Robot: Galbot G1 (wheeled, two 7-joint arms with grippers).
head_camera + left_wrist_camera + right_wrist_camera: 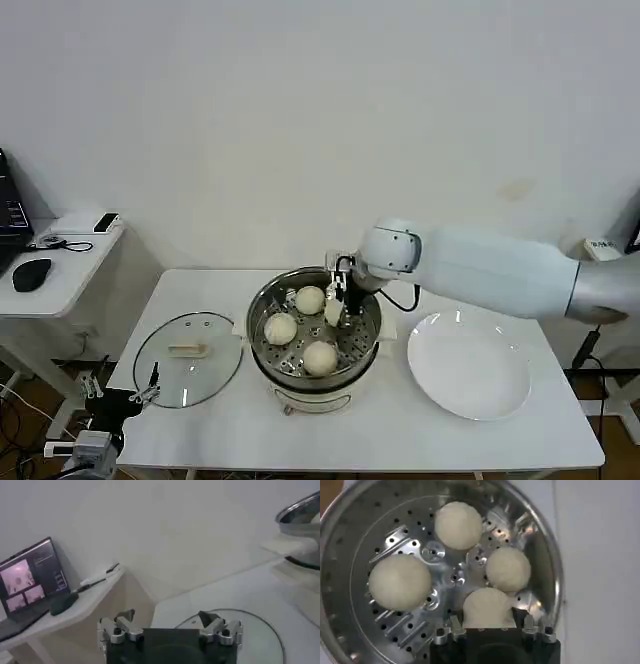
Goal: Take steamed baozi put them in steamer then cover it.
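Baozi [487,608] number four sits gripped in the right hand [489,626] inside the steamer [262,310]; the left hand [170,628] hangs open above the cover [187,373].

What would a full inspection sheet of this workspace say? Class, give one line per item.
Surface: white table, tidy.
Job's things: four cream-white round buns lie in the shiny steel steamer pot; the clear glass lid lies flat on the table to its left.
Clutter: flat white round plate, bare, right of the pot.
Grippers: right gripper inside the pot, around the fourth bun; left gripper open, raised by the lid.
Cables: black cord on the side desk.
Surroundings: white wall, laptop, mouse.
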